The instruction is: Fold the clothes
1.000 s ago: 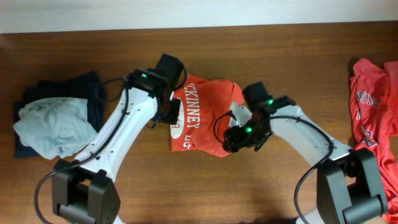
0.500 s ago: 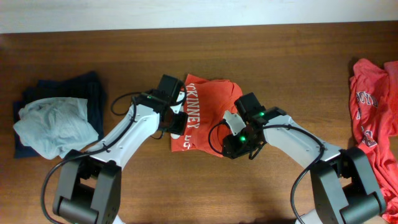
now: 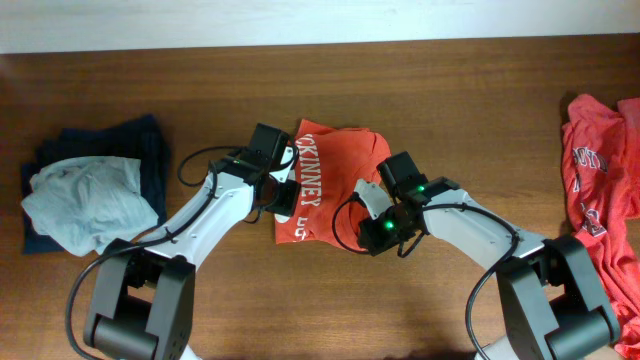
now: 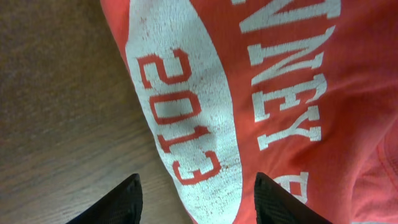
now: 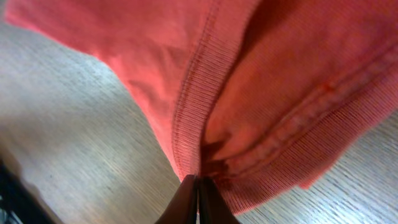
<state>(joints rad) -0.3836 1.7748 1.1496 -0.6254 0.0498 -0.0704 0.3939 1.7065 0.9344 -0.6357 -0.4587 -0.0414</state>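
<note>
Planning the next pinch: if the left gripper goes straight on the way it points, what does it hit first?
Most likely the orange-red T-shirt, on its white 2013 print near the cloth's edge; the left gripper frames it between open jaws. How far off the cloth lies is unclear.

Overhead: we record even, soft light from above; table (image 3: 450, 90) evenly lit, faint shadows beside the shirt (image 3: 335, 190); white strip (image 3: 300, 25) along the top edge washed out. Left wrist: we record crisp print, left fingers (image 4: 115, 205) dark, slightly soft. Right wrist: we record bright fabric very close, seams fairly sharp, wood grain blurred, lower-left corner black.
</note>
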